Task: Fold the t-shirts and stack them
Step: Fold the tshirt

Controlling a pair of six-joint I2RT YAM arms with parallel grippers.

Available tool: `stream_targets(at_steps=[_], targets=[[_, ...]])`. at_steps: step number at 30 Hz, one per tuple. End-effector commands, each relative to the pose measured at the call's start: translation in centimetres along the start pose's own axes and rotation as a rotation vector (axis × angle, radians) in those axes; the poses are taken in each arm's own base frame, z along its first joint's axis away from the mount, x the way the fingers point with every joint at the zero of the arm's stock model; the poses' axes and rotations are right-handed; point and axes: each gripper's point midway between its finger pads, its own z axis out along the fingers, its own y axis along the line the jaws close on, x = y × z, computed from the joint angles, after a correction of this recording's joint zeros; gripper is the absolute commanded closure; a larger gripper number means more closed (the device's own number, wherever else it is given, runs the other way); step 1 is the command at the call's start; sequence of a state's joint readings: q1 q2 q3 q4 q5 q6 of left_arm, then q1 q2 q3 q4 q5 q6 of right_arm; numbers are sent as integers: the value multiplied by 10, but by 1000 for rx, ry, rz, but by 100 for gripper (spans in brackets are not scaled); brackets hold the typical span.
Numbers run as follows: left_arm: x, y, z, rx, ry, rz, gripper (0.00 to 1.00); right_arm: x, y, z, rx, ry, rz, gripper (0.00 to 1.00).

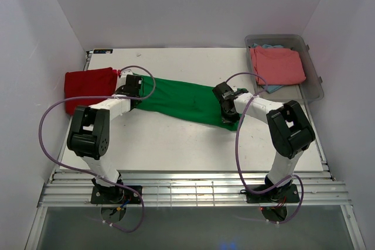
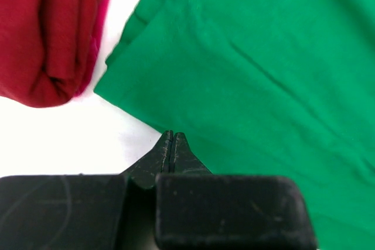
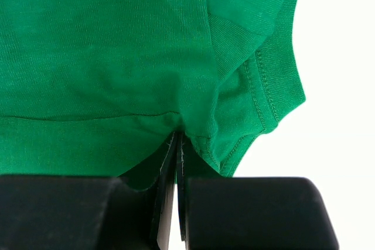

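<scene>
The left gripper is clenched, its tips at the left edge of the green tee; I cannot tell whether cloth is caught. The right gripper is clamped on bunched cloth at the tee's right end. The green tee lies stretched across the middle of the table between them. Just beside its left end sits a folded red tee. At the far right, a pink tee lies over a blue tee in the bin.
</scene>
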State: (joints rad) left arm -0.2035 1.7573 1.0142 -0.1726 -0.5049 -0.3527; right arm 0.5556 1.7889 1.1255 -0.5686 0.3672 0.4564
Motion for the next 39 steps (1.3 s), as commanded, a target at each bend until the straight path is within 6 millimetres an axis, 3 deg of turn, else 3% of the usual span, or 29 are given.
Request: stream_targets(at_steps=[1,8,17,22,27,28,31,32,35,36,38,39], targets=[[-45,-3,-17,37,-113,-74,100,5,-7,6,36,36,-13,92],[-36,-10,11,16,-66,-37,100,5,-7,7,33,40,-13,92],[12,-10,37,-19,74,10,100,2,-13,13,37,53,-1,92],[33,-6,36,-50,171,12,100,-15,-19,23,35,59,22,92],[61,5,9,-67,249,-1,100,-40,-32,35,34,62,35,92],[77,10,2,-74,280,15,100,-48,-31,39,33,60,34,92],[83,12,-18,-65,290,-26,100,-59,-35,51,45,74,26,92],[96,15,-27,-69,319,-19,100,-73,-33,51,38,51,34,92],[102,5,-53,-22,336,-53,100,-83,-32,63,38,64,37,92],[102,3,-60,-16,339,-61,100,-102,-30,61,28,31,49,92],[104,-7,-82,16,346,-79,100,-106,-27,71,32,49,43,92],[106,-11,-89,28,349,-83,100,-119,-24,75,26,36,51,92]])
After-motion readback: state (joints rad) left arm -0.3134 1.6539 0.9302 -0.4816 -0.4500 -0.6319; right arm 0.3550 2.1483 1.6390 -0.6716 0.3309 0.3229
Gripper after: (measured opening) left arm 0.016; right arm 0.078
